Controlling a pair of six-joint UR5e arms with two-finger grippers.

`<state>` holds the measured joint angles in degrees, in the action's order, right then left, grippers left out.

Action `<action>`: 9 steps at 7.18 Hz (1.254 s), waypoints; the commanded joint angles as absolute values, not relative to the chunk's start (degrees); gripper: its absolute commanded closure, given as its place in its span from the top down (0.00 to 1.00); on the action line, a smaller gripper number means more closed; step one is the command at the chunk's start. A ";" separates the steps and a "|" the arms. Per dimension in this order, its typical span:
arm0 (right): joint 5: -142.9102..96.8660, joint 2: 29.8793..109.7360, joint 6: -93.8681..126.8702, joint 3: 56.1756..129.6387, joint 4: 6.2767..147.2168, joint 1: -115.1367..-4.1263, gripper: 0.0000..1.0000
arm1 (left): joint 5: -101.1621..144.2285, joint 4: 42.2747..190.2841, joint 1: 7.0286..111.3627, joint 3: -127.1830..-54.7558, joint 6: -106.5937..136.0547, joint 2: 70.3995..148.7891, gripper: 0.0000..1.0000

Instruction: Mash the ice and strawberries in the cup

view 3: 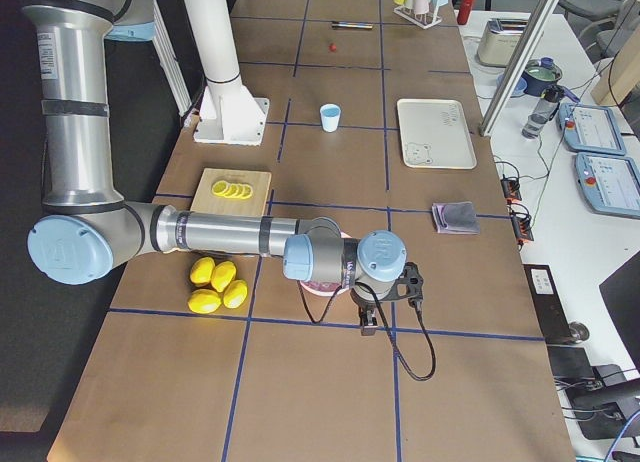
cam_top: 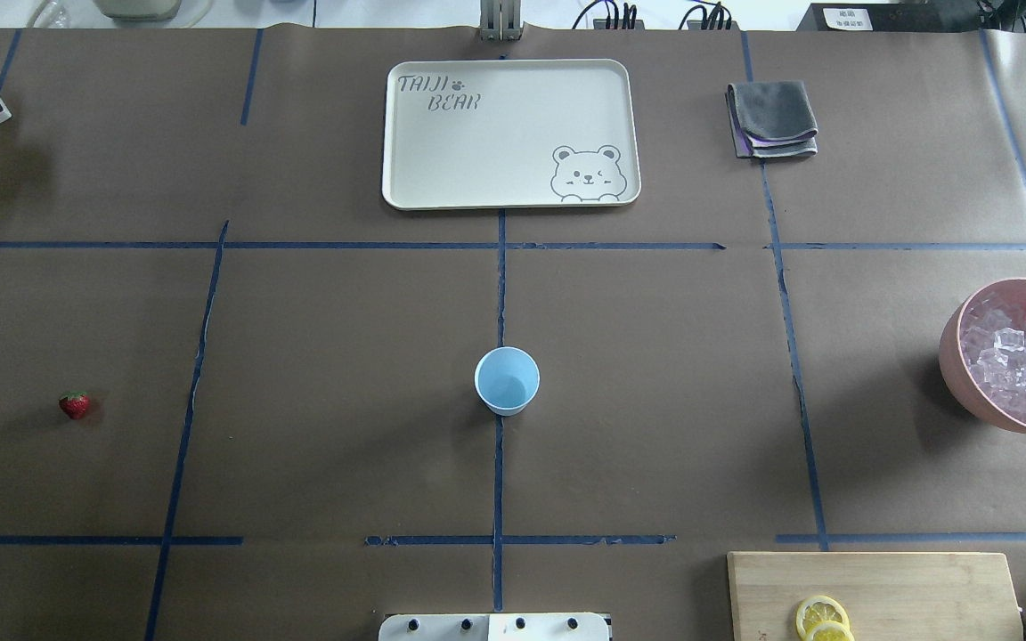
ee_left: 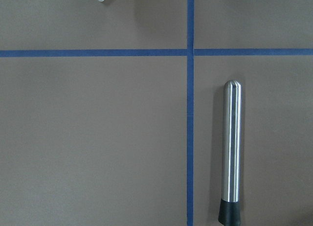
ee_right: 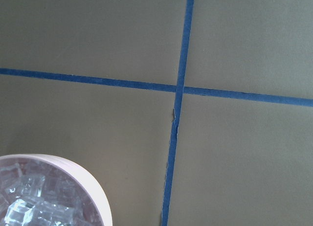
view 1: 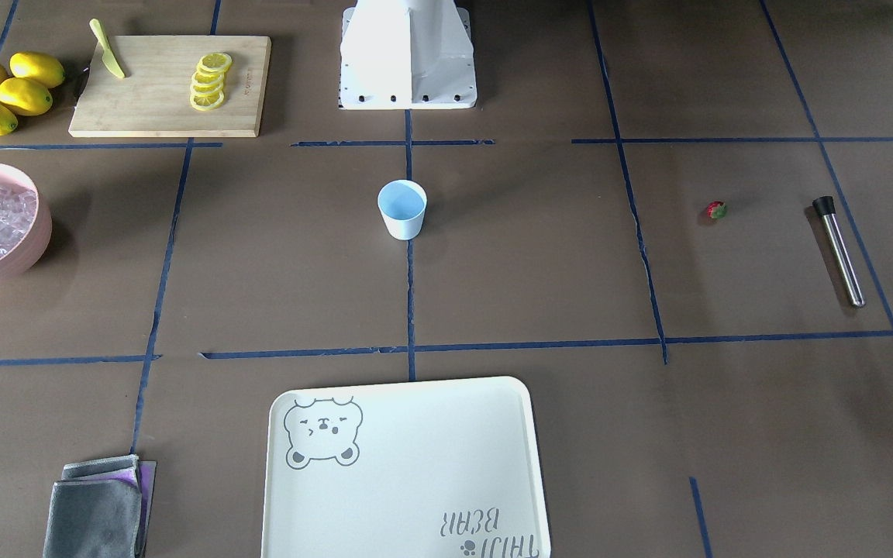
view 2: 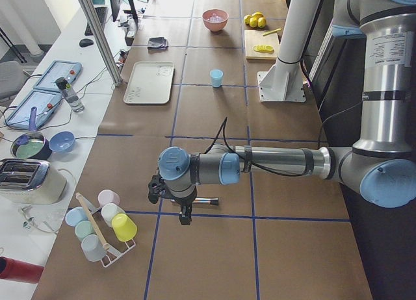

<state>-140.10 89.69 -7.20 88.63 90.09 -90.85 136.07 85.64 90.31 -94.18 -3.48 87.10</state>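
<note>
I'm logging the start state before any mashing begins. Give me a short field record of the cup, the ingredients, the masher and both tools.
cup: cup upright, mid-table, empty
strawberry: strawberry on the table, robot's left side, apart from the cup
ice: ice piled in the pink bowl, robot's right side
masher: masher, steel with a black end, lying flat
left tool: left tool beside the masher; open
right tool: right tool by the pink bowl; open
progress: nothing in the cup yet

- Showed silver tubular links and pale blue joint caps on the left arm and the right arm.
- Trailed a black cable near the left wrist.
- Rose from a white flared pedestal, dark bolts along its foot.
- Bore a white printed label on one silver link.
</note>
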 commanded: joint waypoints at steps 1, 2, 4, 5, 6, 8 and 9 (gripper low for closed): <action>-139.92 89.21 -7.21 88.77 90.09 -90.88 1.00 | 136.05 85.78 90.79 -94.22 -3.52 87.19 1.00; -139.83 89.04 -7.21 88.60 90.09 -90.88 1.00 | 136.05 85.69 90.79 -94.57 -3.52 87.19 1.00; -139.75 88.95 -7.29 88.77 90.00 -90.79 1.00 | 136.14 85.69 90.79 -94.57 -3.52 87.01 1.00; -139.75 88.86 -7.03 88.77 89.39 -90.88 1.00 | 136.06 85.78 90.79 -94.66 -3.52 87.01 1.00; -139.57 87.12 -4.94 89.03 89.38 -90.79 1.00 | 136.05 85.69 90.79 -95.01 -3.52 86.92 1.00; -139.49 87.10 -4.22 89.12 89.21 -90.79 1.00 | 136.14 85.87 90.79 -95.10 -3.52 86.66 1.00; -139.48 87.01 -1.35 89.64 88.08 -90.53 1.00 | 136.06 85.87 90.79 -95.53 -3.52 86.49 1.00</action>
<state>-139.58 87.13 -3.80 89.18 89.01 -90.71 136.09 85.83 90.79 -95.17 -3.52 86.69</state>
